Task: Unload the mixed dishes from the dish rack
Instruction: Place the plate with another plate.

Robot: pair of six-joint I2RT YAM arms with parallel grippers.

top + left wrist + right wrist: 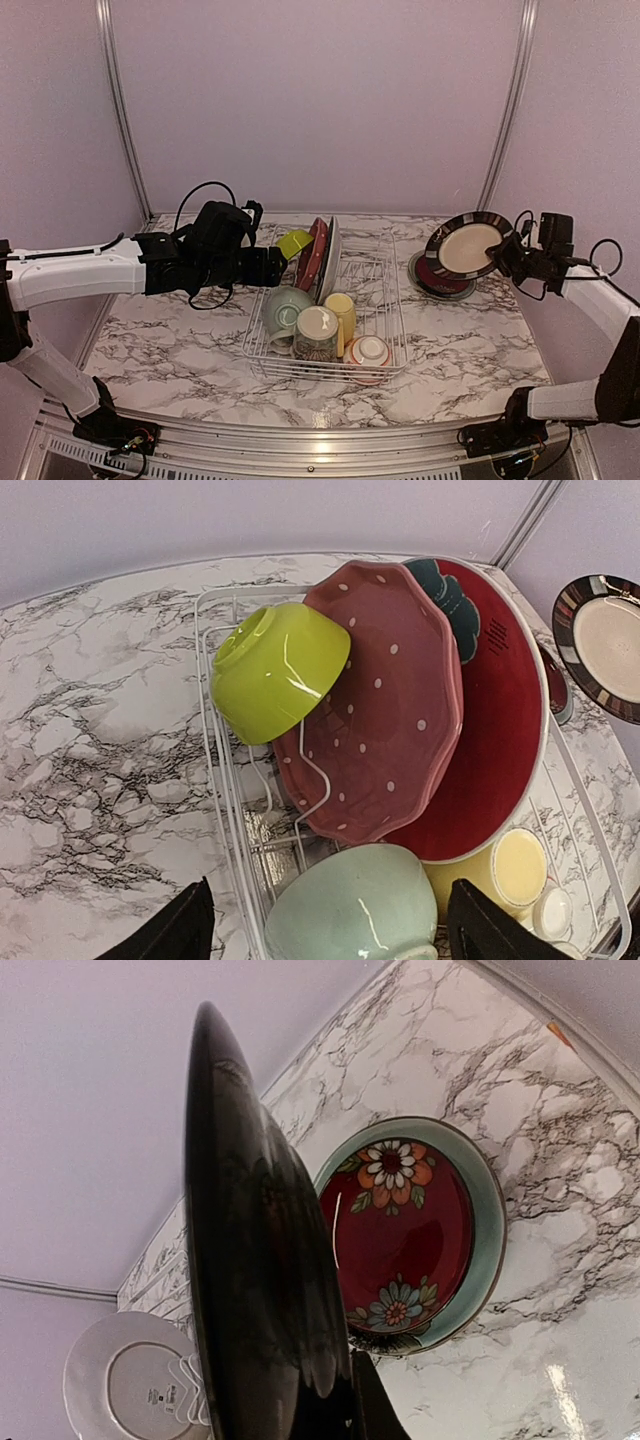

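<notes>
Marble table; right claw holds plate aloft.

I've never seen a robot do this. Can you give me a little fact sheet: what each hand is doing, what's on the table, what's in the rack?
Left hand: open, holding nothing, beside the lime bowl
Right hand: shut on the dark-rimmed cream plate, held tilted in the air
On the table: flowered red plate
In the dish rack: lime bowl, dotted pink dish, red plate, pale-green bowl, yellow mug, cream patterned mug, red-patterned bowl
</notes>
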